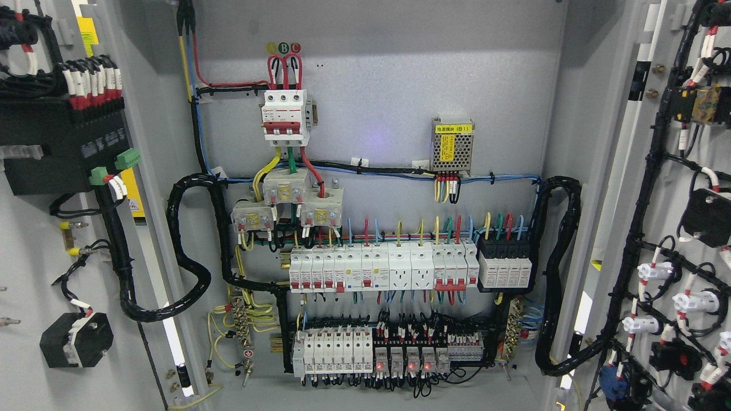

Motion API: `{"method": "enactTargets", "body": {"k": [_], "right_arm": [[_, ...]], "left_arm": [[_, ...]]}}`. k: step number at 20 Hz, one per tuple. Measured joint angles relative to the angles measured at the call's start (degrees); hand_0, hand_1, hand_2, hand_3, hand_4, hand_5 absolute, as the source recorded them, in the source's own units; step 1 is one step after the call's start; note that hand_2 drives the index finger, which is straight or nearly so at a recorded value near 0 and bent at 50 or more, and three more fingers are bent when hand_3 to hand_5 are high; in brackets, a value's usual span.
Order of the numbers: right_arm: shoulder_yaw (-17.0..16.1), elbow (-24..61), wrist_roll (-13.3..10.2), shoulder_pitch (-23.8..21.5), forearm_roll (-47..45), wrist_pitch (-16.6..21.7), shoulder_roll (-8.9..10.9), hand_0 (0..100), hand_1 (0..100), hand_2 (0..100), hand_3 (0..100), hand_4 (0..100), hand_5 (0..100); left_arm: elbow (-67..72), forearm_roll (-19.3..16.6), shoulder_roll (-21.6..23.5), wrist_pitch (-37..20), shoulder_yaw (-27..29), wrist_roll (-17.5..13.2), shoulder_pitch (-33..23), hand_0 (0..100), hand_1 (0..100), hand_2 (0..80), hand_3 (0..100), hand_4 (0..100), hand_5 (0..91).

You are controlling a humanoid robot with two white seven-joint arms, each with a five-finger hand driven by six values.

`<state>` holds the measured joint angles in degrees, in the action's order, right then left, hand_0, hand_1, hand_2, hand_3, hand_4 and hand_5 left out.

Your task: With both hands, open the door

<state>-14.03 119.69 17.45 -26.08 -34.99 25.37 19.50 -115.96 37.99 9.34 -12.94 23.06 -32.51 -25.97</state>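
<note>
An electrical cabinet fills the head view with both doors swung wide. The left door (34, 251) shows its inner face with black modules and wiring. The right door (694, 188) also stands open, its inner face carrying black cable looms and white connectors. Between them the grey back panel (377, 85) is exposed. Neither robot hand nor arm shows anywhere in the picture.
On the back panel sit a red and white main breaker (284, 114), a small power supply (452, 145) with a yellow label, a row of white breakers (382, 268) and a lower row of relays (388, 354). Thick black cable bundles (188, 251) loop to each door.
</note>
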Motion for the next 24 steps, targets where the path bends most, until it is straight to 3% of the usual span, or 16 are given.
{"method": "enactTargets", "body": {"k": [14,24], "right_arm": [[-3.8,0.02,0.21,-1.22,-4.49,0.0,0.09,20,12,0,0,0,0],[-5.49,0.02,1.07,-2.1,-7.77,0.0,0.29,20,12,0,0,0,0]], "left_arm": [[5.25,7.43,6.87,4.02,9.33,-3.32,1.69,0,0,0.0,0,0,0.0],[12.13,11.64,13.04,6.48,12.96,-5.49,3.19,0,0,0.0,0,0,0.0]]}}
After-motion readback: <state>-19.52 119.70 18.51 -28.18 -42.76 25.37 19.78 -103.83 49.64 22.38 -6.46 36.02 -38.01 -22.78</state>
